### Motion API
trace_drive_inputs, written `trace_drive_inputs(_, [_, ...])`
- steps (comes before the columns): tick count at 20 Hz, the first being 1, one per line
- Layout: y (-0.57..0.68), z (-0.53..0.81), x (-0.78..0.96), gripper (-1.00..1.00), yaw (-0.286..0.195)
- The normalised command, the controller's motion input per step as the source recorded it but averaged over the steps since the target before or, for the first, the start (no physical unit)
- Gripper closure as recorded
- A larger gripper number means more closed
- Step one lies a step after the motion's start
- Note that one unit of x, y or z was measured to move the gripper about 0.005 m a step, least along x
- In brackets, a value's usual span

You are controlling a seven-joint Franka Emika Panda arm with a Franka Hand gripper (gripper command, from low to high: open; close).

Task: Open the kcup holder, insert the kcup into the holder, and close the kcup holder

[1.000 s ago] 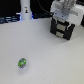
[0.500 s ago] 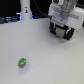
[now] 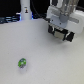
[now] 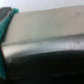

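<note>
The kcup (image 3: pixel 21 63) is a small green speckled pod lying alone on the white table, toward the exterior view's left and near the front. The kcup holder (image 3: pixel 61 36) shows only as a pale grey piece at the upper right, mostly hidden by my white gripper (image 3: pixel 61 33). The gripper hangs right over it with its dark fingers apart and the holder between them. In the wrist view a blurred grey front panel (image 4: pixel 45 30) of the holder fills the picture, very close, with a dark band beneath it.
A white bottle-shaped object (image 3: pixel 24 10) with a black mark stands at the back, on the exterior view's left. The white table (image 3: pixel 45 60) spreads between the kcup and the holder.
My gripper has moved a little toward the exterior camera, and the pale piece between its fingers has moved with it. The kcup has not moved.
</note>
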Motion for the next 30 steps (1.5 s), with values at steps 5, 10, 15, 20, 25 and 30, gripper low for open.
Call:
trace_drive_inputs(5, [-0.40, 0.14, 0.91, 1.00, -0.073])
trace_drive_inputs(10, [-0.41, 0.15, 0.89, 1.00, -0.075])
trace_drive_inputs(15, [-0.27, 0.12, 0.68, -1.00, -0.094])
trace_drive_inputs(20, [-0.16, 0.18, 0.41, -1.00, -0.112])
trace_drive_inputs(25, [-0.46, 0.31, 0.35, -1.00, -0.152])
trace_drive_inputs(30, [-0.65, 0.24, 0.28, -1.00, -0.184])
